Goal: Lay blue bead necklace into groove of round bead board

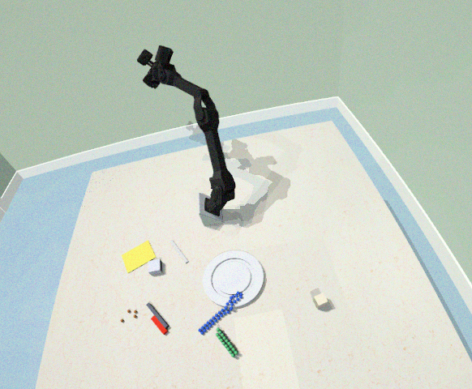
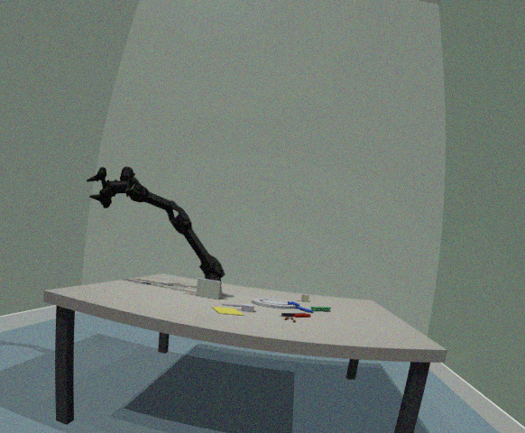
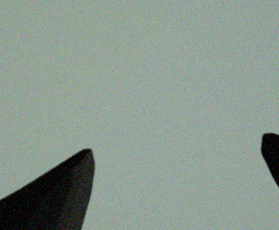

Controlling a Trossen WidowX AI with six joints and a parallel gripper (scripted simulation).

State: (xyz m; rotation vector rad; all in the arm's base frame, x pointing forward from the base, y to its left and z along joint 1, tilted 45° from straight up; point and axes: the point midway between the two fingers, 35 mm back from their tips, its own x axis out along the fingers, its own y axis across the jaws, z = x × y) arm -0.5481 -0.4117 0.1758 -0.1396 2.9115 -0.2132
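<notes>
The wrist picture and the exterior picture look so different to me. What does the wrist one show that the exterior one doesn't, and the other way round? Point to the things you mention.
Only wrist: a close look into the gap between the fingers of the gripper point(image 2: 89, 188) point(image 3: 177, 144), with nothing but plain greenish wall beyond.

Only exterior: the table point(image 2: 127, 302) with its dark legs, the arm's long links, the blue bead necklace point(image 2: 304, 308), the round bead board point(image 2: 267, 301) and the green beads point(image 2: 320, 308).

Both: the gripper's two dark fingers, standing wide apart, and greenish wall behind.

Necklace point(image 1: 220, 314) point(image 2: 300, 307) partly on bead board point(image 1: 257, 278) point(image 2: 259, 303) — partly on table point(image 1: 375, 301) point(image 2: 346, 326).
</notes>
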